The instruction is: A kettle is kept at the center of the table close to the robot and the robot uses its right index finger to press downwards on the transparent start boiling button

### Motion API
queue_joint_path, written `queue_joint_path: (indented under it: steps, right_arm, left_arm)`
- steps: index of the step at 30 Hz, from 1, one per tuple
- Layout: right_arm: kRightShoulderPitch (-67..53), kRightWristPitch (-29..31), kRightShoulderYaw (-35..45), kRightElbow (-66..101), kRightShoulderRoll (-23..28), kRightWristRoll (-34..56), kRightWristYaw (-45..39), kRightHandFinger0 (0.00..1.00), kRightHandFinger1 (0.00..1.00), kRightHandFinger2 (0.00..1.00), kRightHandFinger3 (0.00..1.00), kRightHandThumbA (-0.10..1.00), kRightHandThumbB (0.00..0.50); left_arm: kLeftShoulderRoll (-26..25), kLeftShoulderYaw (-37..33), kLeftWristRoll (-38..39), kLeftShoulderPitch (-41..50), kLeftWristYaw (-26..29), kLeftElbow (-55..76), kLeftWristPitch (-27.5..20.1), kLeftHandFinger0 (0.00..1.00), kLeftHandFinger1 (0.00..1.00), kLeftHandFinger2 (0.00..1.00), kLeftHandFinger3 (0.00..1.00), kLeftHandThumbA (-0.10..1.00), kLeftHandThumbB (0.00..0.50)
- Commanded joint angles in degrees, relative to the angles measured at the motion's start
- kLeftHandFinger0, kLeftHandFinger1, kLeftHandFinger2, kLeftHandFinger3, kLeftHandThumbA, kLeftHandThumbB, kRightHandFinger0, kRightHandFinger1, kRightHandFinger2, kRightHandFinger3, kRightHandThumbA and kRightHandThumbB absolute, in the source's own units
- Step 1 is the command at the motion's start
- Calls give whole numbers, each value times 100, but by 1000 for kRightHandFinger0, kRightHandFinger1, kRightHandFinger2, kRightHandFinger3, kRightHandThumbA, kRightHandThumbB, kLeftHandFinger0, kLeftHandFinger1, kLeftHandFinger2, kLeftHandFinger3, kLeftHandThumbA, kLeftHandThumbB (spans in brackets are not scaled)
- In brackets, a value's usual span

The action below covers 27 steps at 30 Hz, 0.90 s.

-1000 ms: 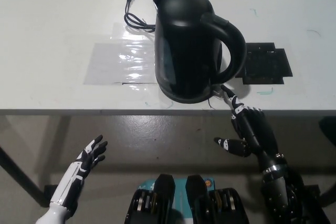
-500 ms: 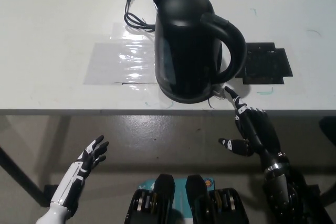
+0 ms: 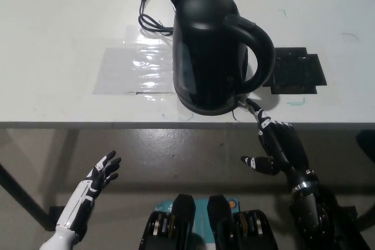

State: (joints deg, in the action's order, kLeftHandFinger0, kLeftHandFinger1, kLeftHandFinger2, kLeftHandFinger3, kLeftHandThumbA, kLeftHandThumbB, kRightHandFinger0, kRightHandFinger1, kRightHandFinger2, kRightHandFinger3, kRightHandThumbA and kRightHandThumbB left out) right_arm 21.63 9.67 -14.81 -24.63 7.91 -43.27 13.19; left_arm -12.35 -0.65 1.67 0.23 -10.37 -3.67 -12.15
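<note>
The table (image 3: 70,10) fills the upper part of my view, and its near edge runs straight across in front of me. The kettle (image 3: 208,51) stands upright at the middle of that near edge, handle (image 3: 261,51) turned toward my right, spout toward my left. A cord (image 3: 151,20) lies toward the far edge beside it, a clear sheet (image 3: 132,65) is flat on the table at its left, and a black mat (image 3: 296,73) lies past the handle, close to the near edge.

My right hand (image 3: 278,144) hangs just off the near edge, below the handle. One finger points up and forward to the foot of the handle; the others are curled in and the thumb juts out to the side, so nothing is held. The button (image 3: 242,105) is only a small pale glint at the kettle's base, and I cannot tell whether my fingertip (image 3: 253,106) touches it or is just beside it.

To press well, I judge I should bring the tip squarely over the button, then push straight down, not forward, since a forward shove could slide the kettle. Keeping the other fingers tucked should keep them clear of the handle.

My left hand (image 3: 102,171) rests low, well below the near edge, its fingers apart and empty.
</note>
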Motion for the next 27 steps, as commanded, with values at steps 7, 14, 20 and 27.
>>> queue_joint_path:
  steps: [7, 14, 20, 27]
  right_arm:
    - [320, -96, -62, 68, 1, 40, 90, 0, 0, 0, 1000, 1000, 305]
    - [342, -155, -97, 6, 36, 31, 87, 0, 0, 0, 1000, 1000, 292]
    - [392, -154, -136, -221, 60, 9, 135, 0, 0, 0, 1000, 1000, 279]
    - [434, -213, -185, -417, 72, 12, 103, 0, 0, 0, 1000, 1000, 281]
  left_arm:
    - [-97, 12, 41, -130, -74, 210, -144, 1000, 1000, 1000, 1000, 1000, 342]
    - [-102, 6, 78, -134, -104, 198, -193, 1000, 1000, 1000, 1000, 1000, 331]
    - [-96, 8, 28, -158, -75, 200, -196, 1000, 1000, 1000, 1000, 1000, 337]
    - [-94, 14, 28, -145, -75, 204, -184, 1000, 1000, 1000, 1000, 1000, 328]
